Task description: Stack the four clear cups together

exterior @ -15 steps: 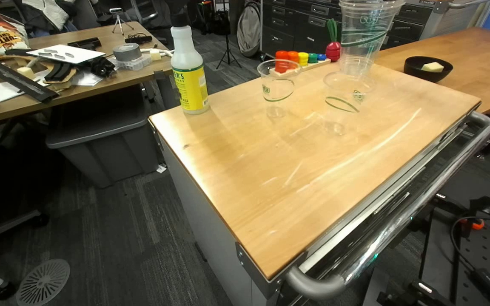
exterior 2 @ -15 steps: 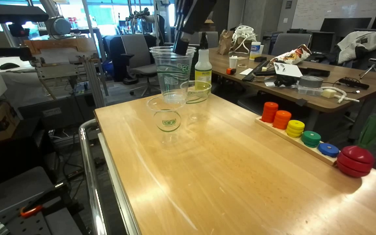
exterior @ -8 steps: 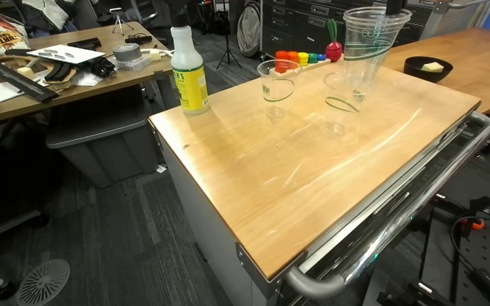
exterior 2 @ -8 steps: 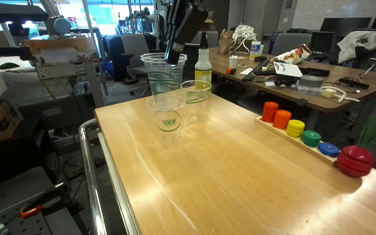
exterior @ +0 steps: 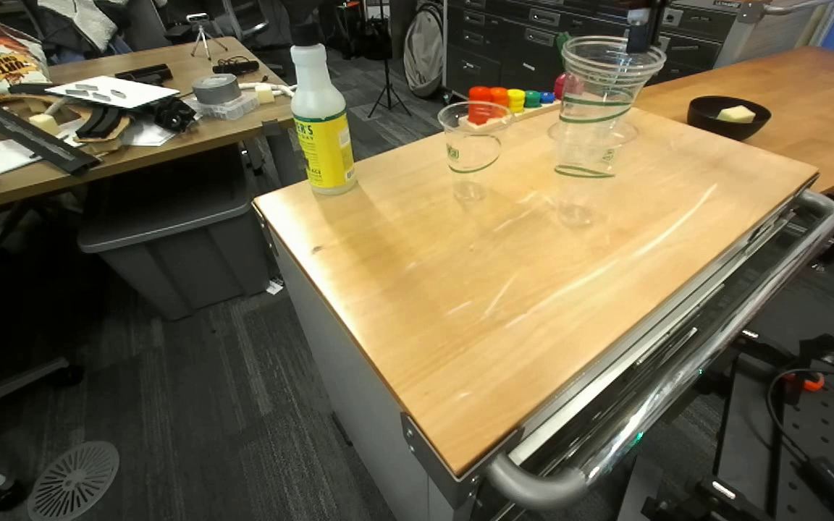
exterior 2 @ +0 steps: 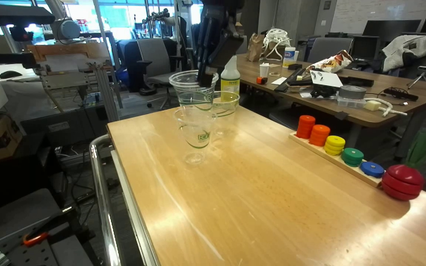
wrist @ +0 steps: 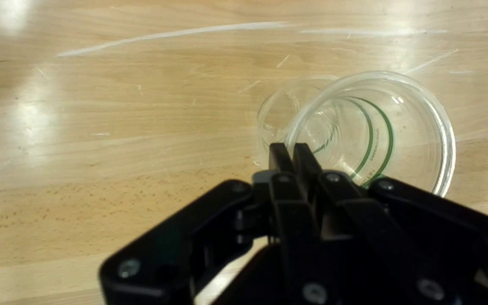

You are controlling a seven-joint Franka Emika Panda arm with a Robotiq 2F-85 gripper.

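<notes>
Plastic nested cups, mouths up, long axes nearly upright, pincer pinched tight on their rims

Exterior views from opposite ends, angled down, sharing the tabletop, wrist view close above

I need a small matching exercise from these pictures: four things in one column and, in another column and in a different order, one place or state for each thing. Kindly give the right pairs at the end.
Things
1) nested cups
2) bottle
3) black bowl
4) red toy

Places and states
A) bears a yellow label
B) next to the blue disc
C) pinched at the rim by the end effector
D) contains a pale piece

Right pairs: 1-C; 2-A; 3-D; 4-B
</notes>
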